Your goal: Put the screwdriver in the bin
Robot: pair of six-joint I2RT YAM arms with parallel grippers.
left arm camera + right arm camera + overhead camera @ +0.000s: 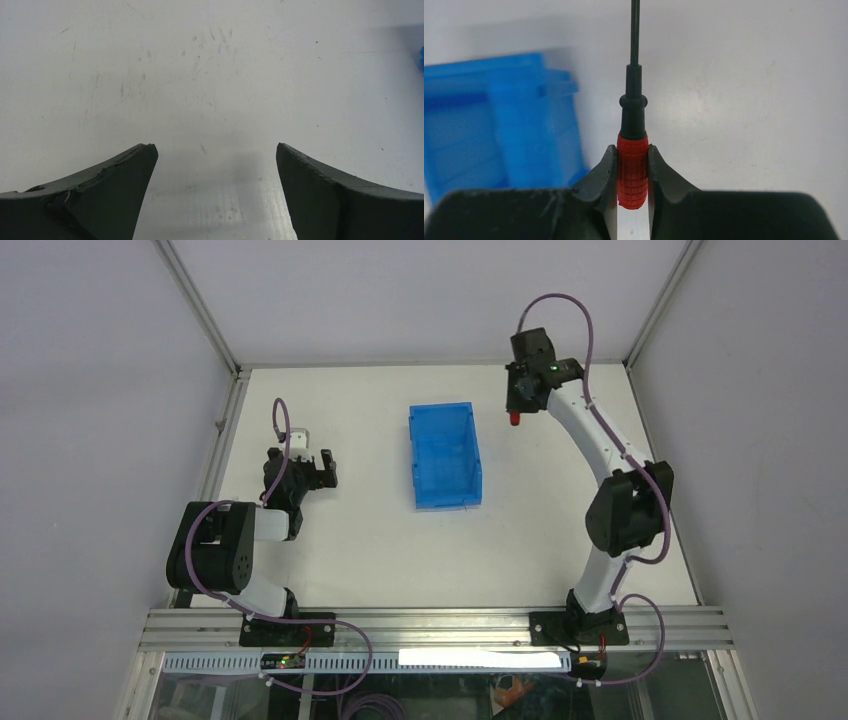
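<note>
The blue ribbed bin [445, 456] stands in the middle of the table, empty. My right gripper [516, 400] is at the far right, raised above the table to the right of the bin's far end, and shut on the screwdriver [514, 418]. In the right wrist view the two fingers clamp the red ribbed handle [632, 171], the thin black shaft points away from the gripper, and the bin [499, 130] lies to the left. My left gripper [312, 472] is open and empty over bare table left of the bin; its fingers [115, 185] stand wide apart.
White walls and metal frame rails [210, 340] close in the table on the left, back and right. An aluminium rail [440, 625] runs along the near edge by the arm bases. A sliver of the bin [421, 55] shows at the right edge of the left wrist view.
</note>
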